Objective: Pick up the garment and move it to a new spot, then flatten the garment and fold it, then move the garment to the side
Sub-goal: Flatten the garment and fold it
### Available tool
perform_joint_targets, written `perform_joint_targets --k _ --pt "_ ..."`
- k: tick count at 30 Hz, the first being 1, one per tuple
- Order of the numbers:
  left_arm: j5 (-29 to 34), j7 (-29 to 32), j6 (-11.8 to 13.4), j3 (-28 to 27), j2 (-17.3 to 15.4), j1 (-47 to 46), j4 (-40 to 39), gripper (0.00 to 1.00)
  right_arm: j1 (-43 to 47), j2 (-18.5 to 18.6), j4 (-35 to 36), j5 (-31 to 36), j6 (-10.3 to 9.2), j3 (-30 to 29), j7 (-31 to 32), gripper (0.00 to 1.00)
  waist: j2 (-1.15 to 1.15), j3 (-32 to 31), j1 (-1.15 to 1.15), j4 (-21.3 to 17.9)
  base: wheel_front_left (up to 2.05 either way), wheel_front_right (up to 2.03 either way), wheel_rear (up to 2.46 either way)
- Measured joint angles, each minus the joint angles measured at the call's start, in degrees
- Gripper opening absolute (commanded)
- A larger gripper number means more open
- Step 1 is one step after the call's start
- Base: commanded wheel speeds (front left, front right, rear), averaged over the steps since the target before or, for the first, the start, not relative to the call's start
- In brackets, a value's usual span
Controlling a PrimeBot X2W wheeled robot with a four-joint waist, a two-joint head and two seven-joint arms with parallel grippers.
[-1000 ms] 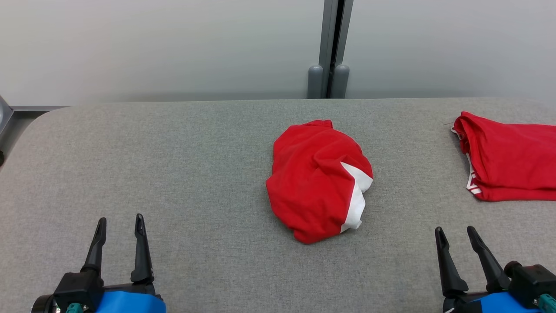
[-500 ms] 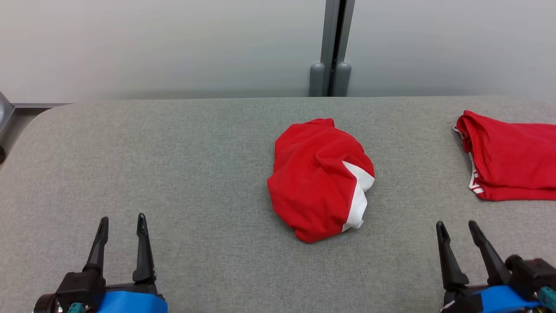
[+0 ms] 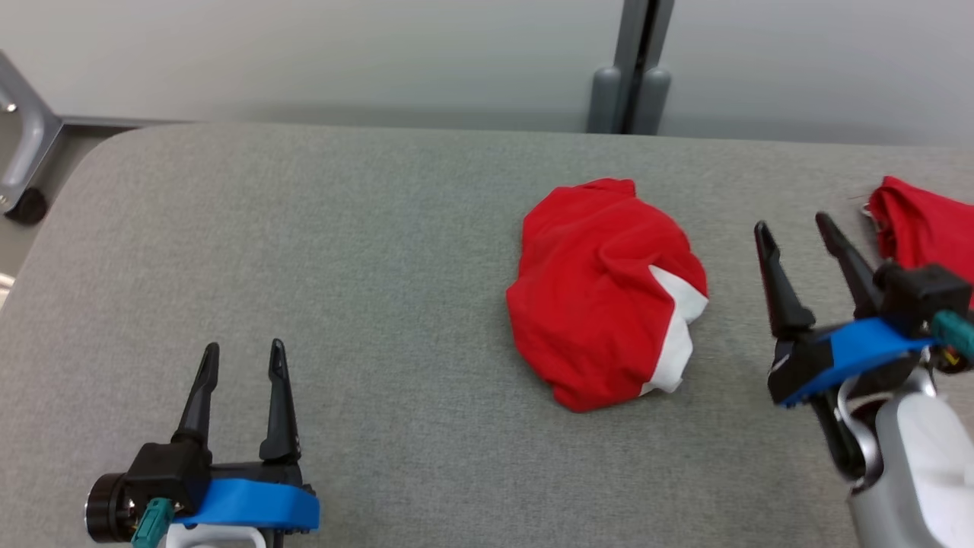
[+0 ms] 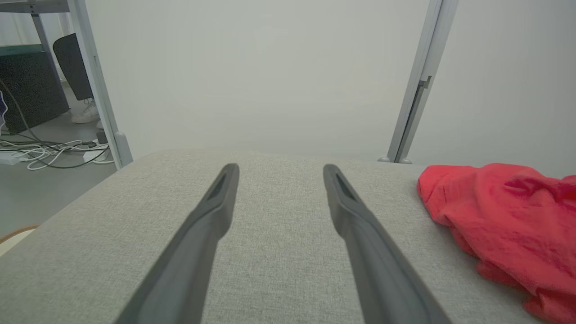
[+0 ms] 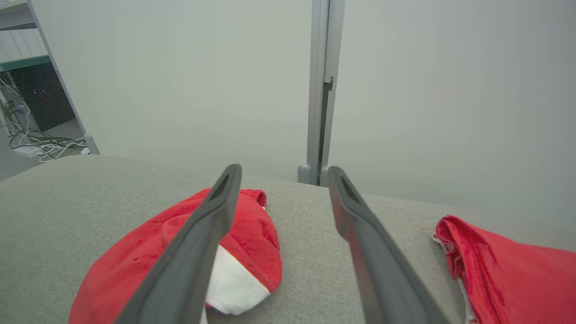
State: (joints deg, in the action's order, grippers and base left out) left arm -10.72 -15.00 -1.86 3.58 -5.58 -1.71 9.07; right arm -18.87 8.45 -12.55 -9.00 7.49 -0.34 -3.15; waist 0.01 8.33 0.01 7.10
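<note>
At the right edge of the head view, the right pincer (image 3: 791, 222) stands far higher in the frame than a second ago. Then it sat in the lower right corner; it is now level with the garment (image 3: 601, 297) and just to the right of it, and its pale forearm (image 3: 913, 457) has come into the lower right corner. The whole picture has also slid. The grey post (image 3: 639, 68) at the top and the worktop (image 3: 342, 228) edge sit further right and higher, so the camera has turned. The garment keeps the same crumpled shape, a red heap with a white patch on its right side, right of frame centre. The left pincer (image 3: 243, 346) stays in the lower left, well apart from the garment.

Both pincers are spread wide and grasp nothing. The left wrist view shows the left pincer's two fingers over bare worktop, with the garment off to the right of that frame. In the right wrist view, one finger of the right pincer crosses in front of the garment and the other is over bare worktop; whether either touches the cloth I cannot tell. A second red garment (image 3: 917, 221) lies at the right edge, partly behind the right pincer.
</note>
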Motion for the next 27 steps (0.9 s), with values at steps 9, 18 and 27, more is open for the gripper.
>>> perform_joint_targets --k 9,18,27 --pt "0.35 0.00 -0.79 0.51 1.02 -3.46 0.67 1.00 -11.32 3.69 -17.37 0.29 0.00 1.04 0.63 1.00 0.00 4.79 0.01 4.55 0.00 0.00 0.00" --pt "0.70 0.00 -1.07 0.58 1.85 -4.41 1.34 1.00 -13.51 2.63 -32.62 0.02 0.00 1.43 -0.46 1.00 0.01 7.59 0.00 7.85 0.00 0.00 0.00" --pt "0.75 0.00 -1.46 -0.05 2.31 -4.69 2.34 1.00 -14.51 0.51 -39.53 -1.38 -0.09 3.43 -2.36 0.00 -0.01 7.09 -0.01 7.87 0.00 0.00 0.00"
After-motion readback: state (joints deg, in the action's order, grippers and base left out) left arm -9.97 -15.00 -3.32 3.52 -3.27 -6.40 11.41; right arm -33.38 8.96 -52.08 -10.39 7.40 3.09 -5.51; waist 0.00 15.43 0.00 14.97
